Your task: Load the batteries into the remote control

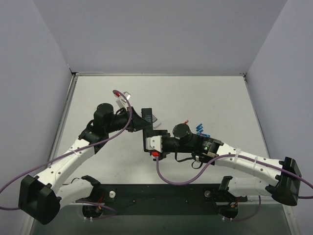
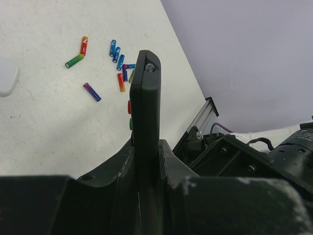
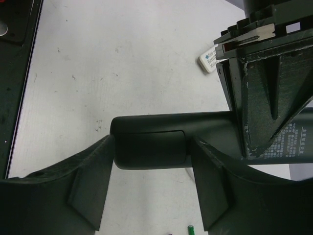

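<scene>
Left claw [image 2: 145, 152] is clamped on the black remote [image 2: 145, 112], gripping it by its two broad faces partway along, one end sticking out past the fingertips. The remote is off the tabletop [image 1: 205, 93], held in the air near the middle, a bit left of centre. In the left wrist view it is edge-on, and a red and a green button show on its left face. Right claw [image 3: 152, 159] comes in from the right side, jaws part open and one finger at the rounded end of the remote, the other over its flat side. The fingers sit close to the remote, but cannot tell whether they press it or are just near it. In the right wrist view the remote's flat side with a rectangular panel outline faces the camera, and the left claw shows at the right of the frame, closed on the remote further along. Batteries [image 2: 120, 62] lie loose on the tabletop right of the middle in a small scatter of blue, red, green and purple ones, some touching, none in the remote or in either claw. One green battery [image 3: 191, 229] shows at the bottom edge of the right wrist view. A white remote [image 3: 209, 61] lies flat on the tabletop beyond the held remote.
</scene>
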Motion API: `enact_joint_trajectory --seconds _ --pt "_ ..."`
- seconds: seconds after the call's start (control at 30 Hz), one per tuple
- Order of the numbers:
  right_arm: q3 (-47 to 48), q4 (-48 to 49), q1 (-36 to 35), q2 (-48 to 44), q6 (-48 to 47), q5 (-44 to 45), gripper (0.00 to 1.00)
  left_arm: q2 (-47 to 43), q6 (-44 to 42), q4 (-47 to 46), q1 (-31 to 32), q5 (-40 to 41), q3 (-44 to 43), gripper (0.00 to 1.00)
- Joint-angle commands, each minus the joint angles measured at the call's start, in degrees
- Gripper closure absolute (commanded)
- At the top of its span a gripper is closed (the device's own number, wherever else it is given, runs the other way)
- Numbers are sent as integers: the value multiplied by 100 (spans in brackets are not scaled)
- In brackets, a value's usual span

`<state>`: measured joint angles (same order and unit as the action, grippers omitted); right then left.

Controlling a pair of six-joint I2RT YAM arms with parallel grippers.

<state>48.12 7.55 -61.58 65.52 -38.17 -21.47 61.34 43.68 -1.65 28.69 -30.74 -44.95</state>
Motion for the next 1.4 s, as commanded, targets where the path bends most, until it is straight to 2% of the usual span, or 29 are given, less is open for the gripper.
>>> enact_joint_trajectory --seconds 0.0,0.2,0.4,0.53,0.57,0.63,0.67,0.8,0.97,1.37 --pt "128 -421 -38 172 135 -340 47 -245 71 -442 -47 -134 -313 100" --pt "268 -615 -38 251 214 -691 65 -289 -167 -406 -56 -81 -295 100" --pt "312 -571 -38 277 275 -823 74 -404 -536 -354 -47 51 -216 100" --pt "286 -351 -38 207 319 -665 67 -412 -729 -231 -39 86 -207 100" --pt "242 -220 -38 120 319 -630 58 -412 -738 -213 -39 95 -199 100" --pt "172 -53 -47 -3 328 -534 49 -430 -747 -143 -39 156 -172 100" --pt "128 87 -38 -108 319 -507 41 -430 -738 -116 -39 191 -163 100" --pt "119 229 -47 -241 214 -375 28 -413 -563 -125 -39 253 -102 100" --pt "189 168 -47 -92 47 -226 24 -395 -255 -266 -39 253 -67 100" --pt "172 326 -47 49 -76 -50 23 -483 9 -310 -39 244 -58 100"
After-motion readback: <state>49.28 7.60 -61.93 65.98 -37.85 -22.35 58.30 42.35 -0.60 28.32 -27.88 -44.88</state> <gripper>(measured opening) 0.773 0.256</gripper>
